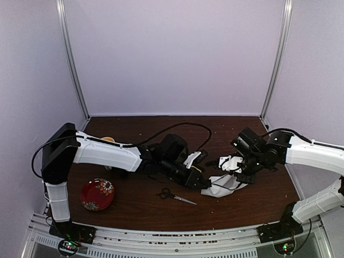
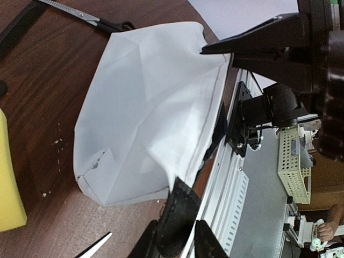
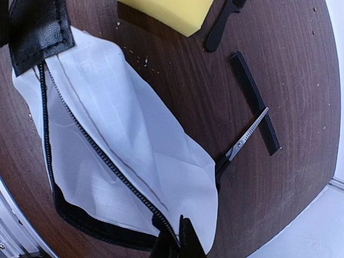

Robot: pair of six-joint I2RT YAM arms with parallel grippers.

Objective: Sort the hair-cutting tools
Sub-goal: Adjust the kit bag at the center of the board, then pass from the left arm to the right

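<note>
Lilac walls close round a dark wood-grain bench (image 1: pixel 247 209), flecked with pale crumbs, where two white-and-black arms meet over a limp white pouch (image 1: pixel 223 186). Its thin gridded cloth is held up creased and gaping, edged by a black zip, with a black stitched, leather-like tab (image 3: pixel 40 32) at one end. The right end effector (image 3: pixel 180 237) is closed tight, its slim fingers pinching the pouch at the zip line. The left end effector (image 1: pixel 206 185) is at the pouch's other end. One smooth black wedge-shaped finger (image 2: pixel 252 43) has its tip at the pouch's zip corner, but whether that end effector is open or clamped on the cloth cannot be told. Near scissors (image 1: pixel 176 196), black-handled with thin silver blades, lie alone on bare wood in front of the left arm, apart from the pouch. Far scissors (image 3: pixel 242 142) rest beyond the pouch, the toothed blade across a slim black comb (image 3: pixel 257 102) and the handles partly under the cloth's edge. A soft yellow sponge (image 3: pixel 166 11) lies just past the pouch, with another black tool (image 3: pixel 220 27), partly out of view, beside it. A round red plate (image 1: pixel 97 194) with a flower pattern lies near the left arm's base
</note>
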